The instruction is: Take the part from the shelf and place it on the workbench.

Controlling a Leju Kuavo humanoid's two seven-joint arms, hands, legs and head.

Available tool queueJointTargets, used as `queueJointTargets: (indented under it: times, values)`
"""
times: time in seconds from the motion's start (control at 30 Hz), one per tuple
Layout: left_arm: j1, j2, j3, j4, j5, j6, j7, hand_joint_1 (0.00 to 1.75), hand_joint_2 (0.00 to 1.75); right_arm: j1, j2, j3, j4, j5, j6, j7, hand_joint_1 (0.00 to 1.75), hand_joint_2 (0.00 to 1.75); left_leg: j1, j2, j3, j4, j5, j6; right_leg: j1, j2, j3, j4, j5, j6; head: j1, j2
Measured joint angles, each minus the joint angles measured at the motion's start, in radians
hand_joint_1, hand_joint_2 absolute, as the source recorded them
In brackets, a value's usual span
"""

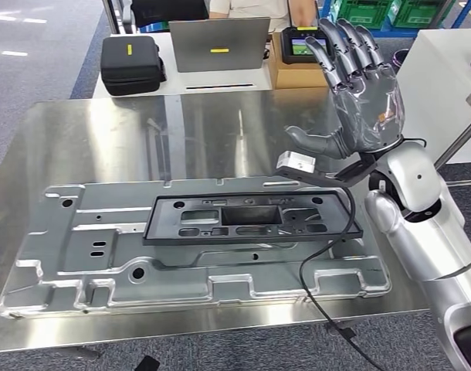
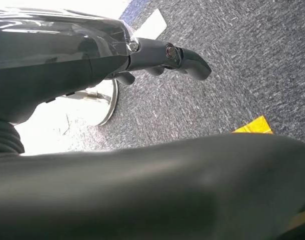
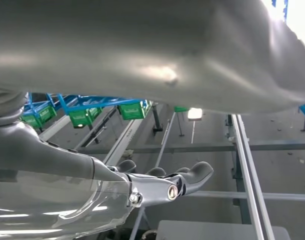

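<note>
Dark grey rectangular frame part (image 1: 245,219) lies flat on large stamped silver metal panel (image 1: 76,270) on steel counter (image 1: 134,131). Right hand (image 1: 361,97) raised above it, fingers spread, empty. Left hand (image 2: 105,55): over the floor, empty.

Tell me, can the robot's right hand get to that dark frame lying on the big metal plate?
Probably yes. The right hand is raised, open and holding nothing, above the far right end of the dark frame, and nothing stands between them on the metal plate.

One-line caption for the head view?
Right robot hand raised open above the black frame lying on a metal panel on the workbench.
</note>
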Motion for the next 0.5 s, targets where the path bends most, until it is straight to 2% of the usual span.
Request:
queueJointTargets:
  times: [0.1,0.17,0.23,0.3,0.33,0.37,0.4,0.43,0.5]
  values:
    - [0.000,0.002,0.002,0.000,0.000,0.000,0.000,0.00,0.00,0.006,-0.002,-0.011,-0.004,0.000,-0.001,0.000,0.00,0.00,-0.006,-0.001,0.001,0.000,0.004,0.013,-0.005,0.000,0.004,-0.005,0.006,0.013,0.000,0.000]
    - [-0.001,0.002,0.003,0.000,0.000,0.000,0.000,0.00,0.00,0.010,-0.006,-0.018,-0.008,0.001,-0.001,-0.001,0.00,0.00,-0.003,0.002,0.006,-0.014,0.016,0.028,-0.006,0.001,0.002,0.004,-0.010,0.016,0.000,0.000]
    - [-0.002,0.002,0.003,0.000,0.000,0.000,0.000,0.00,0.00,0.013,-0.013,-0.023,-0.009,0.001,-0.002,-0.002,0.00,0.00,0.000,0.006,0.007,-0.028,0.027,0.041,-0.003,0.001,-0.023,0.073,-0.069,0.010,0.000,0.000]
    - [-0.001,0.002,0.003,0.000,0.000,0.000,0.001,0.00,0.00,0.021,-0.019,-0.026,-0.008,0.000,-0.002,-0.003,0.00,0.00,-0.003,0.006,0.003,-0.029,0.031,0.045,0.002,0.002,-0.069,0.199,-0.135,0.005,0.000,0.000]
    - [0.000,0.002,0.004,0.000,0.000,-0.001,0.002,0.00,0.00,0.028,-0.021,-0.028,-0.007,0.000,-0.002,-0.004,0.00,0.00,-0.005,0.006,0.002,-0.028,0.032,0.044,0.003,0.002,-0.082,0.243,-0.149,0.004,0.000,0.000]
    - [0.001,0.002,0.004,0.000,0.000,-0.001,0.004,0.00,0.00,0.034,-0.022,-0.029,-0.006,0.000,-0.002,-0.005,0.00,0.00,-0.006,0.005,0.000,-0.027,0.034,0.044,0.004,0.002,-0.080,0.257,-0.144,0.003,0.000,0.000]
    - [0.001,0.002,0.004,0.000,-0.001,-0.001,0.006,0.00,0.00,0.039,-0.023,-0.031,-0.005,0.000,-0.002,-0.007,0.00,0.00,-0.006,0.005,-0.001,-0.025,0.035,0.042,0.005,0.002,-0.060,0.230,-0.121,0.003,0.000,0.000]
    - [0.001,0.002,0.004,0.000,-0.001,-0.001,0.008,0.00,0.00,0.041,-0.024,-0.033,-0.005,0.000,-0.002,-0.008,0.00,0.00,-0.006,0.005,-0.003,-0.022,0.036,0.040,0.005,0.002,-0.025,0.170,-0.087,0.002,0.000,0.000]
    - [0.000,0.002,0.004,0.000,-0.002,-0.001,0.012,0.00,0.00,0.043,-0.025,-0.037,-0.004,0.000,-0.002,-0.010,0.00,0.00,-0.008,0.004,-0.009,-0.015,0.039,0.032,0.007,0.002,0.041,0.048,-0.044,-0.003,0.000,0.000]
